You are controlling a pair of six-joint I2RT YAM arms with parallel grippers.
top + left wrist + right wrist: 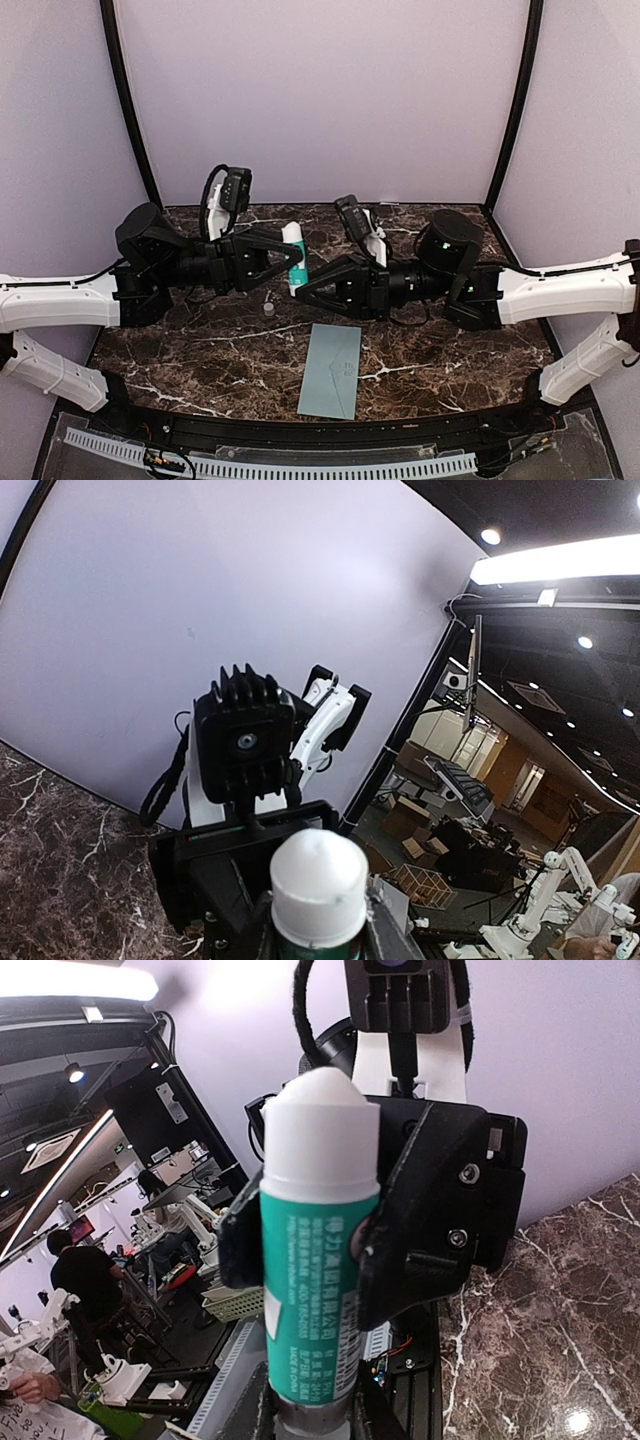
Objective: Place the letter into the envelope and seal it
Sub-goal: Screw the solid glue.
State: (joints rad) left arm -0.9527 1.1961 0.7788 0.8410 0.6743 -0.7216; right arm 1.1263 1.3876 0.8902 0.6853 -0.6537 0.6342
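**Item 1, envelope** (pixel 331 370): pale grey-teal rectangle, lying flat on the bench (pixel 180 345). It sits at lower centre of the overhead view, its long side running from the near edge toward the back with a slight tilt. No flap stands up from it. A faint mark shows on its upper face, too small to read. It is well apart from both end effectors and touches nothing else.

**Item 2, glue stick** (pixel 293 245): white domed top and green printed body, with a grey base showing in the right wrist view. It is held off the bench at the centre of the overhead view, white end toward the back wall.

**Item 3, left end effector** (pixel 288 256): enters from the left of the overhead view. It is clamped across the body of the glue stick, a black finger pressed to either side, as the right wrist view shows.

**Item 4, right end effector** (pixel 301 288): enters from the right, just below the left one. Its fingers are closed against the grey base of the glue stick at the bottom edge of the right wrist view.

**Item 5, small grey piece** (pixel 268 309): rests on the bench just left of centre, below the left end effector. It is too small to identify.

**Item 6, bench**: dark brown marble pattern with white veins.
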